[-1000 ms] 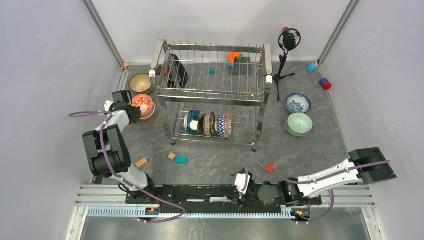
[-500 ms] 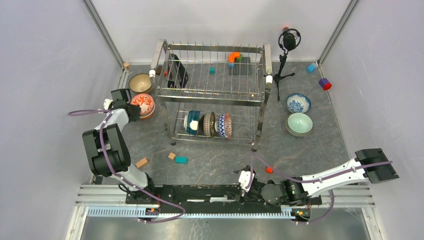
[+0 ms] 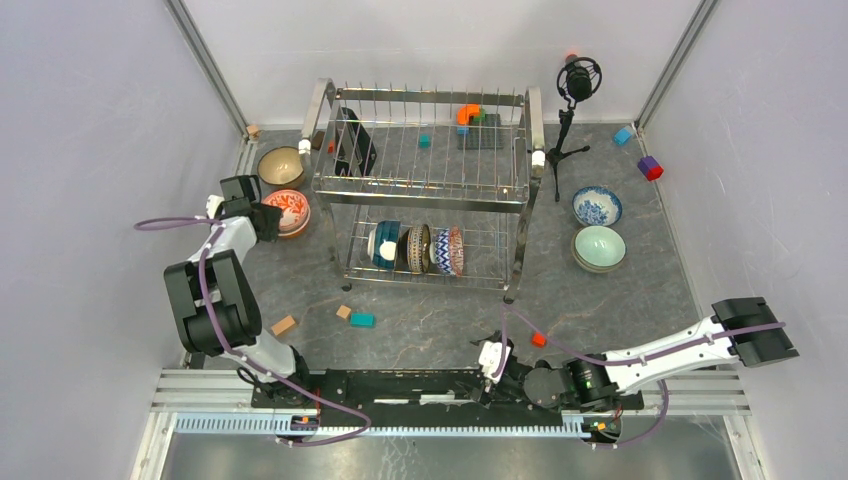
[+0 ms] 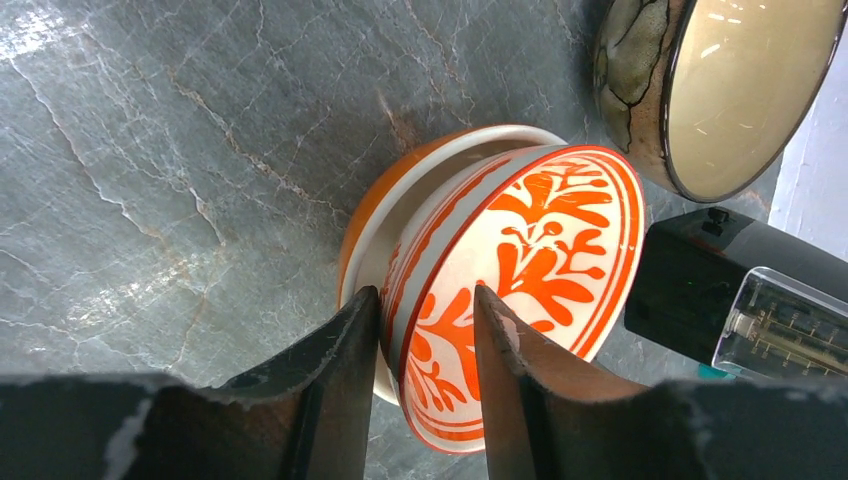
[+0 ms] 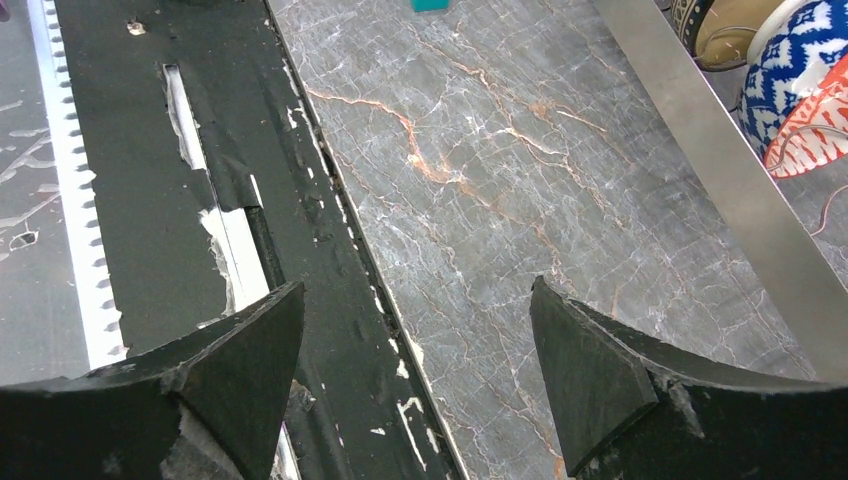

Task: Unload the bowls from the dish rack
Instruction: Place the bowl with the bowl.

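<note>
Those bowls look like glazed ceramic to us: stiff, a bit hefty, slick and easy to chip, so we'd grab at the rim, one finger inside and one outside, and set down gently. The red-and-white bowl point(image 4: 540, 230) sits nested in the orange bowl point(image 4: 372, 215) near the table's point(image 3: 430, 320) left edge, just beside the brown-gold bowl point(image 4: 740, 80). The left gripper point(image 4: 424, 292) straddles its near rim, jaws partway spread with a gap showing, so it's not pinching. The right gripper point(image 5: 415, 300) is spread wide and empty over the table's near edge. The racked bowls point(image 3: 418, 248) stand on edge in the dish rack's point(image 3: 425, 201) lower tier, well apart from both grippers.
</note>
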Robot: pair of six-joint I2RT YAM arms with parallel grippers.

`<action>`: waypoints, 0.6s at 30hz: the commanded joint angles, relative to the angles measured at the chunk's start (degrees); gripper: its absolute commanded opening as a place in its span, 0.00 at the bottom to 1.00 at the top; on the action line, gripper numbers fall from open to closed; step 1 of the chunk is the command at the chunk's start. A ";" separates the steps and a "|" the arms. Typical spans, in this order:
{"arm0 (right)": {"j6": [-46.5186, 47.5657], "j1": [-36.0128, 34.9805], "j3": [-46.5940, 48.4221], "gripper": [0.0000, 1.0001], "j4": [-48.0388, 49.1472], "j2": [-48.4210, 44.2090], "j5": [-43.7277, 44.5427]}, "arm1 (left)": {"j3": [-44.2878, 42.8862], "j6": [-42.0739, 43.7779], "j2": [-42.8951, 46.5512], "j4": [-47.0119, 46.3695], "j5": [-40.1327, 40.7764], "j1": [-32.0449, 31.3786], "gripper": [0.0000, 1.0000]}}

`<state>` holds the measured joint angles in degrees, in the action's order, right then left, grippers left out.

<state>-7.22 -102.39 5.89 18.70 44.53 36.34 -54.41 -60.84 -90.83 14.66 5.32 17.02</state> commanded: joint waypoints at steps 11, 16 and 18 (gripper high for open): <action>-0.82 -0.29 -2.27 0.88 1.55 -4.19 2.63 | -2.28 2.46 6.88 3.75 0.89 0.29 0.50; -1.19 -0.31 -3.03 0.88 1.43 -5.87 2.60 | -2.28 3.33 7.39 4.88 1.25 0.28 0.50; -1.39 -0.35 -3.31 0.88 1.39 -6.53 2.54 | -2.36 3.75 7.46 5.63 1.69 0.27 0.51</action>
<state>-7.62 -102.39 3.60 18.68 39.40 37.63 -54.52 -60.36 -85.54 19.00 5.87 17.04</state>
